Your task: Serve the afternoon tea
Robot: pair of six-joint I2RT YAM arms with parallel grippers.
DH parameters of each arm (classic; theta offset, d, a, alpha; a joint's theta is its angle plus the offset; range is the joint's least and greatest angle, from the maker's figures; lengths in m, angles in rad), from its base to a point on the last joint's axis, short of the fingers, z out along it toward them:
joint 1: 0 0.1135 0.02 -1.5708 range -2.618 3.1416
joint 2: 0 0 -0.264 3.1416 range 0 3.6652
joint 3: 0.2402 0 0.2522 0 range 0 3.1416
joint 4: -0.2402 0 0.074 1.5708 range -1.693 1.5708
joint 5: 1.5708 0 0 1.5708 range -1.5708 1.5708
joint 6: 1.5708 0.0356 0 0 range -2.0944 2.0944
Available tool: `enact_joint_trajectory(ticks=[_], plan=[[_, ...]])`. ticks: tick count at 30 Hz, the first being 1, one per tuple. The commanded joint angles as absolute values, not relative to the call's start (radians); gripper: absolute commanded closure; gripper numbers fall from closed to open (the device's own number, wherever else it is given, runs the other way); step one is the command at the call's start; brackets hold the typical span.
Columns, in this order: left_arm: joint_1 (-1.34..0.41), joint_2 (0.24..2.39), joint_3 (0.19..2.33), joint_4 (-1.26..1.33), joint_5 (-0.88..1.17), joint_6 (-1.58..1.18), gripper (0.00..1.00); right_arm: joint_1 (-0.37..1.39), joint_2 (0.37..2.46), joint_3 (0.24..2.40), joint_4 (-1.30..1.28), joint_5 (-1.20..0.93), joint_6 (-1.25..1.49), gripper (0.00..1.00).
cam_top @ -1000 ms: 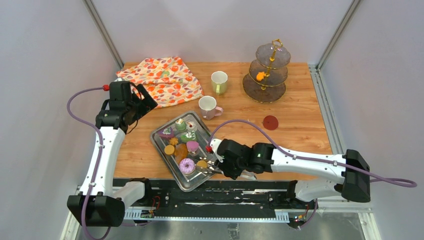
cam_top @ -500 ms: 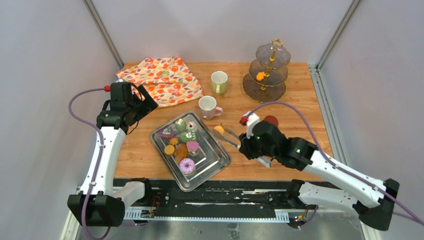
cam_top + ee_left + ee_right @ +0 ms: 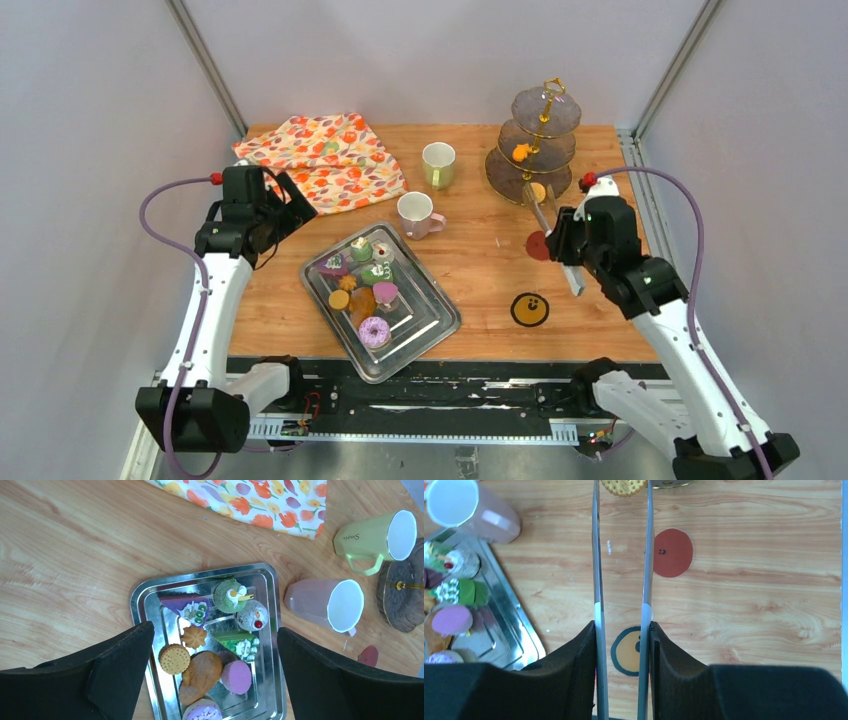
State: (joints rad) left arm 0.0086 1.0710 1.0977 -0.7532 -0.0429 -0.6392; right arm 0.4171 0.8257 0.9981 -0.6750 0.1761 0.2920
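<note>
Because the tray, well to the left of the stand and nearer us, carries about nine pastries, we judge the serving hardly begun. The stand has three tiers and looks almost bare.

Our right gripper hangs just in front of the stand. Its jaws are clamped on the handles of the tongs, whose blades reach toward the bottom tier. Our left gripper hovers far to the stand's left, past the tray, jaws wide apart and holding nothing.

The pink mug and the green mug stand left of the stand, both apart from it. Neither sits on the red mat or the yellow mat lying in front of the stand, so we take the mugs as yet to be placed. The donut lies at the tray's end farthest from the stand.

One orange piece sits on the stand's middle tier, the only thing served. A round cookie is pinched between the tong tips at the front rim of the bottom tier. We cannot tell whether it touches the tier. By our reckoning it goes up second, and everything on the tray is left to carry.
</note>
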Motion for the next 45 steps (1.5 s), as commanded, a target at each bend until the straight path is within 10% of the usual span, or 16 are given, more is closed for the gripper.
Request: enact_joint_trajectory(ticks=[1, 31, 38, 45], plan=[[0.003, 1.072, 1.094, -0.731, -0.039, -0.617, 0.02, 0.289, 0.88, 1.069, -0.627, 0.077, 0.267, 0.9], [-0.073, 1.087, 1.121, -0.694, 0.117, -0.503, 0.02, 0.048, 1.401, 1.31, -0.365, -0.077, 0.196, 0.87], [-0.072, 1.092, 1.128, -0.695, 0.116, -0.503, 0.02, 0.048, 1.407, 1.307, -0.368, -0.069, 0.202, 0.56], [-0.073, 1.104, 1.131, -0.694, 0.112, -0.51, 0.02, 0.048, 1.34, 1.289, -0.369, -0.061, 0.207, 0.57]])
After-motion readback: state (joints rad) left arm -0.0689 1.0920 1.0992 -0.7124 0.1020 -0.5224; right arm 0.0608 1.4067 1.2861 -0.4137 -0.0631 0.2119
